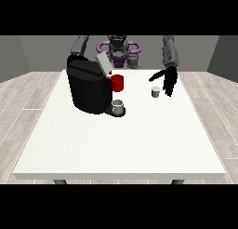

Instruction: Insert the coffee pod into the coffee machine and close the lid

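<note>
A black coffee machine (88, 87) stands on the white table (121, 139) at the left, its grey lid (103, 63) tilted up. A small grey cup (118, 105) sits on its drip base. Under the machine's lid is its red pod holder. The small pale coffee pod (156, 91) rests upright on the table right of centre. The hand at the view's right (168, 80) hangs just right of the pod, fingers straight and pointing down, thumb stretched toward the pod, not touching it. The other hand is hidden behind the machine.
The robot's torso (118, 50) stands behind the table's far edge. The arm at the view's left (80, 45) drops behind the machine. A wooden floor surrounds the table.
</note>
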Robot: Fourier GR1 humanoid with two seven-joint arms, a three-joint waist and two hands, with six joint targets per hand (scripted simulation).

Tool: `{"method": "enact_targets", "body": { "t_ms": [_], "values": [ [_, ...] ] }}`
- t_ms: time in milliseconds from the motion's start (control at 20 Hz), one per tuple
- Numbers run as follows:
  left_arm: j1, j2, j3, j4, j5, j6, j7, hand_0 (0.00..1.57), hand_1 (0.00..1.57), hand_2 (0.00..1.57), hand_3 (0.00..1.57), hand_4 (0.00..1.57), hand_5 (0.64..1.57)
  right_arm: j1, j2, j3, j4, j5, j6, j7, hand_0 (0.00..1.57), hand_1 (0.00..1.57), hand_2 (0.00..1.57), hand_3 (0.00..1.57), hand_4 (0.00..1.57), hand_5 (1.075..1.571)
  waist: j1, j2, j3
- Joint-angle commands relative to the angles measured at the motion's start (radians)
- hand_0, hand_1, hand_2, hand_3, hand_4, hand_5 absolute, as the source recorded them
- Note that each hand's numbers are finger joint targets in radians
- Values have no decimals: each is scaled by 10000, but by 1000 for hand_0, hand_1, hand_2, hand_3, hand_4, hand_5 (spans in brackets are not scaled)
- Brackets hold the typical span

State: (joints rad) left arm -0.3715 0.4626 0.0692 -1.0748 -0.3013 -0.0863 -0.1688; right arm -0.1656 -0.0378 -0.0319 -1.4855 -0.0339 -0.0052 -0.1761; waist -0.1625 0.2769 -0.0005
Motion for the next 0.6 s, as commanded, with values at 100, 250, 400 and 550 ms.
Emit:
{"method": "enact_targets", "body": {
  "t_ms": [100,250,400,550],
  "values": [
    [-874,488,29,1811,-643,-298,-233,0,0,0,0,0,1571,-457,71,-93,121,290,-496,70,0,0,0,0,518,1571,-67,351,1],
    [-1545,864,319,2702,-606,-652,-251,0,0,0,0,0,1571,-528,-22,-4,64,183,-225,-120,0,0,0,0,405,1571,-357,816,0],
    [-1699,694,-213,3029,-1294,-542,-81,0,0,0,0,0,1571,-740,126,206,331,379,-441,100,0,0,0,0,311,1571,-195,660,3],
    [-1950,852,-161,3502,-1400,-782,-416,0,0,0,0,0,1571,-492,-113,-49,547,221,-143,-645,0,0,0,0,323,1571,-418,795,3]
  ]
}}
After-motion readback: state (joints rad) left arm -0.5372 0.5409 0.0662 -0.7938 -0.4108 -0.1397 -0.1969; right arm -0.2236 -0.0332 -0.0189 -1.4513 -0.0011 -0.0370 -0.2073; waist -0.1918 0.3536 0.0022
